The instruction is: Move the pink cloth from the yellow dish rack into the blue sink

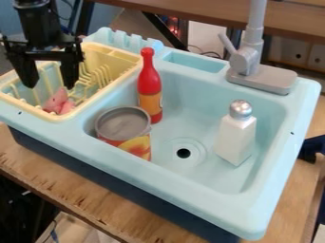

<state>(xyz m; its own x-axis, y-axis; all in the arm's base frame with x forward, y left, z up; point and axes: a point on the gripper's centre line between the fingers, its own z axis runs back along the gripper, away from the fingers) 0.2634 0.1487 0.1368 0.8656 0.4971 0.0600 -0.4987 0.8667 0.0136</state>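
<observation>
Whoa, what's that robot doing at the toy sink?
The robot's black gripper hangs over the yellow dish rack with its jaws open, holding nothing. A pink thing lies in the rack just below it. In the blue sink stand a red bottle, a can and a silver-topped white shaker.

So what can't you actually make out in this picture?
All in the camera view:
Pink thing near the gripper: too blurred to name.
Can: base hidden by the sink's front wall.
Faucet and robot arm: upper parts cut off by the top edge.
Dark blue thing: cut off by the right edge.
</observation>
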